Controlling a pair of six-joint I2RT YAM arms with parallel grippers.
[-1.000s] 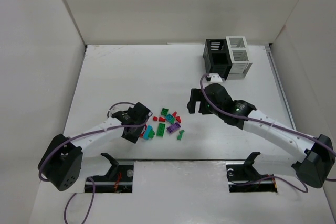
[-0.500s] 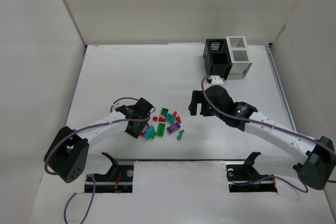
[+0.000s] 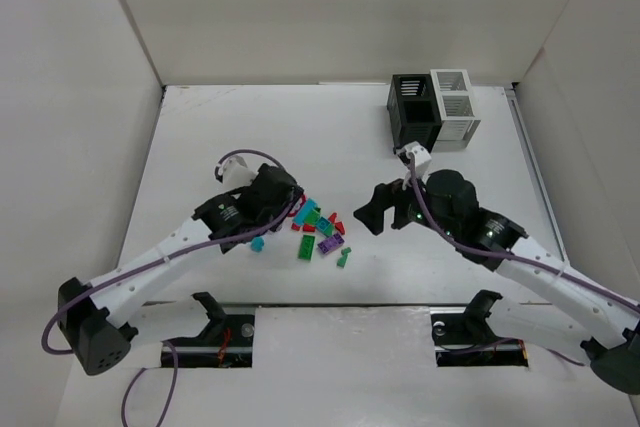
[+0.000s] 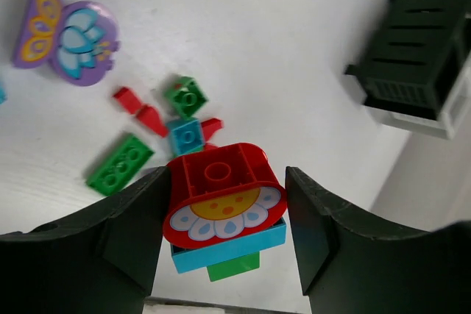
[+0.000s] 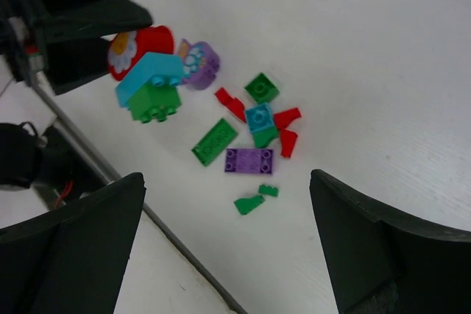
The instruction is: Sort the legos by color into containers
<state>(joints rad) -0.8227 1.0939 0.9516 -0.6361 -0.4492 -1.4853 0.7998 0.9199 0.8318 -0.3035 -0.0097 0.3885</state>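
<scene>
My left gripper [image 4: 227, 215] is shut on a small stack of legos [image 4: 221, 200]: a red flower-faced piece on a teal brick on a green one, held off the table. From above, that gripper [image 3: 291, 207] hangs at the left edge of the lego pile [image 3: 322, 232]. The loose legos are green, red, teal and purple [image 5: 249, 160]. One teal brick [image 3: 257, 244] lies apart to the left. My right gripper [image 3: 372, 210] stands open just right of the pile, nothing between its fingers [image 5: 81, 248]. The black [image 3: 412, 107] and white [image 3: 455, 107] containers stand at the back right.
A purple butterfly piece [image 4: 66, 31] lies on the table left of the pile. Two small green bits [image 5: 252, 202] lie nearest the table's front seam [image 3: 330, 305]. White walls enclose the table on three sides.
My left gripper closed on the stacked legos and rose toward the back right with them; a teal brick stays behind on the table. The right gripper swung slightly nearer the pile.
</scene>
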